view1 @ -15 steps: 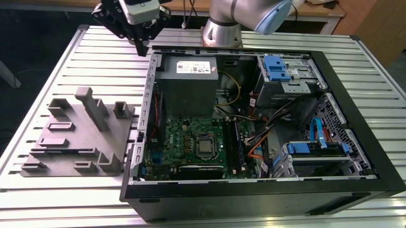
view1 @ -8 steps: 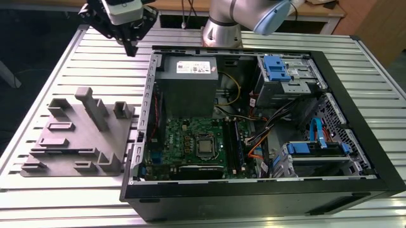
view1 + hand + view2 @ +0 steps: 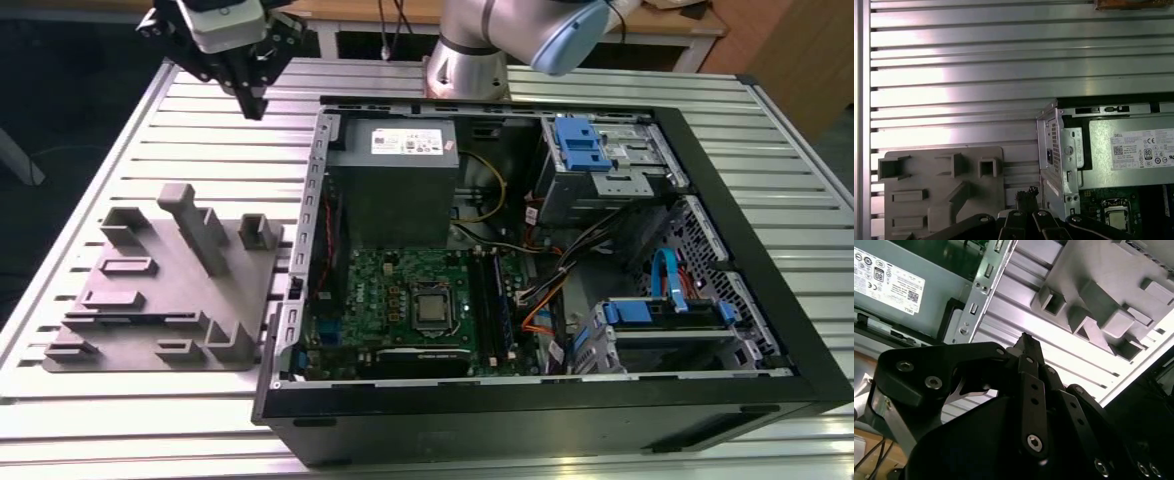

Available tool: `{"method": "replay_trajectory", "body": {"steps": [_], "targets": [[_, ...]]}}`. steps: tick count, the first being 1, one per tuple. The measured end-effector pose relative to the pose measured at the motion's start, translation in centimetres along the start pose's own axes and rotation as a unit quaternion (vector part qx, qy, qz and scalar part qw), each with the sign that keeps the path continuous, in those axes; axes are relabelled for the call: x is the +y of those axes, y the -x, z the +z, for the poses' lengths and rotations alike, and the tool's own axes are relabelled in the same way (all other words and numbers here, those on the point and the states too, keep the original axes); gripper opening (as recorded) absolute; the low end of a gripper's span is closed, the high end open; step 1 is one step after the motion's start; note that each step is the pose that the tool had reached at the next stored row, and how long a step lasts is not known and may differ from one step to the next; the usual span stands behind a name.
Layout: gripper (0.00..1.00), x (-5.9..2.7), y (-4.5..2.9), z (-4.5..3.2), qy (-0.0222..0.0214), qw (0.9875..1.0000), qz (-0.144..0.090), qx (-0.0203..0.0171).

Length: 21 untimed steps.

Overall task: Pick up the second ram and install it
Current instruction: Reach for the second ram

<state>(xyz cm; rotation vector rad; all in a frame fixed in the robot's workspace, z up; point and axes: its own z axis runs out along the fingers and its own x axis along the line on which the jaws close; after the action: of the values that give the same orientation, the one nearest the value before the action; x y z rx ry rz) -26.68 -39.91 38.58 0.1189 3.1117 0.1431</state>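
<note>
The claw (image 3: 251, 103) hangs pinched narrow with nothing between its tips, above bare slatted surface (image 3: 134, 140). There is open room around it: the grey holder block (image 3: 160, 290) lies well apart, and the open computer case's edge (image 3: 320, 200) is near, toward the exterior view's right. Past that edge sits the green motherboard (image 3: 387, 285) — whether the second ram stands among its dark slots I cannot tell.

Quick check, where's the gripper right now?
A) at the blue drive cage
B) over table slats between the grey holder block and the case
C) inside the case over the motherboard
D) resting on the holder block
B: in the first wrist view the gripper hangs over table slats, grey holder block on one side, computer case on the other.
</note>
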Motion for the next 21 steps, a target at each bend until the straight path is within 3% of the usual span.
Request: {"method": "replay_trajectory", "body": {"steps": [9,16,21], "targets": [[0.07,-0.72,-1.70,0.23,-0.0004,1.0000,0.000,0.0000],[0.07,-1.73,-2.44,0.47,-0.0006,1.0000,0.000,0.0000],[0.07,-1.83,-2.55,0.52,-0.0005,1.0000,0.000,-0.0001]]}}
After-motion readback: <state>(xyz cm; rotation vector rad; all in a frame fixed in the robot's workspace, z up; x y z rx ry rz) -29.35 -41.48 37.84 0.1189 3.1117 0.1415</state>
